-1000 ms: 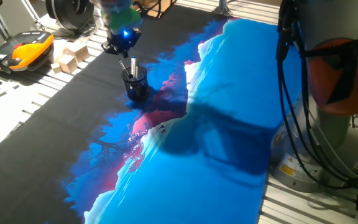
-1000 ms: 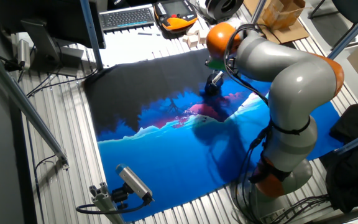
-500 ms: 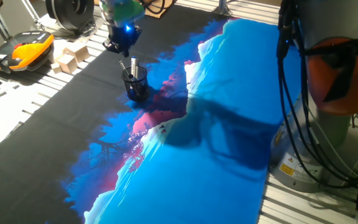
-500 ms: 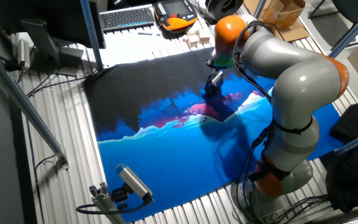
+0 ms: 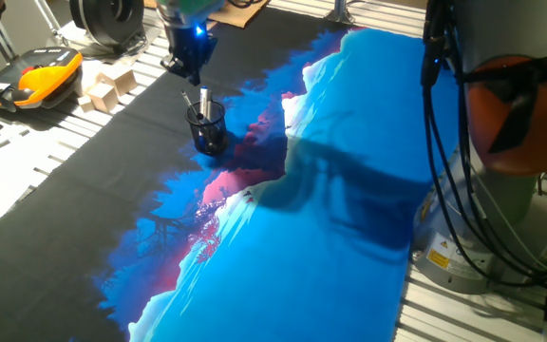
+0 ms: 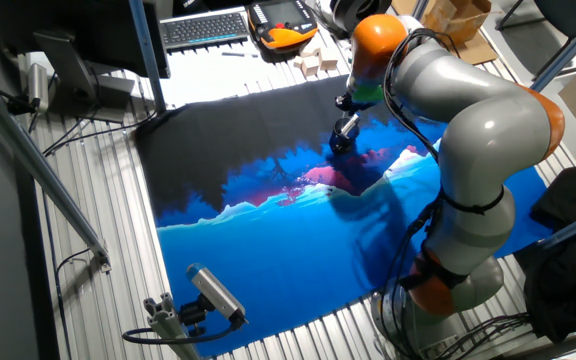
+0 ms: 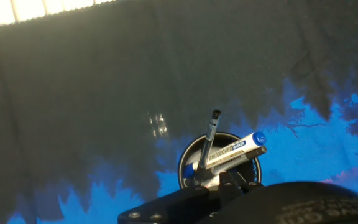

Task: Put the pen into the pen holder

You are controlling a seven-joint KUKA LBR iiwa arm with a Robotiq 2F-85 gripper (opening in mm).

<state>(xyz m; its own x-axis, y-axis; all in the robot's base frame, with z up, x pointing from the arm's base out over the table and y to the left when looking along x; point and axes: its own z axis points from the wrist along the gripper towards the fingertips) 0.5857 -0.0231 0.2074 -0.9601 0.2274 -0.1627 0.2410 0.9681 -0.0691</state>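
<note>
The pen holder (image 5: 207,130) is a small black mesh cup standing on the dark part of the cloth; it also shows in the other fixed view (image 6: 339,144) and in the hand view (image 7: 220,167). The thin dark pen (image 7: 211,138) stands in it, leaning, with its top end up. It shows faintly in one fixed view (image 5: 190,102). A thicker silver-white pen (image 7: 236,149) leans in the same cup. My gripper (image 5: 185,67) hangs above the cup, apart from both pens, shut and empty. Its fingertips show at the bottom of the hand view.
Wooden blocks (image 5: 108,87) and an orange-black handheld unit (image 5: 38,74) lie beyond the cloth's far left edge. A keyboard (image 6: 205,25) lies at the back. The arm's base (image 5: 506,161) with cables stands at the right. A blue and black cloth (image 5: 330,218) covers the table.
My gripper has risen straight up from the cup by a short way. The arm's elbow has barely moved. Both pens and the cup have stayed in place.
</note>
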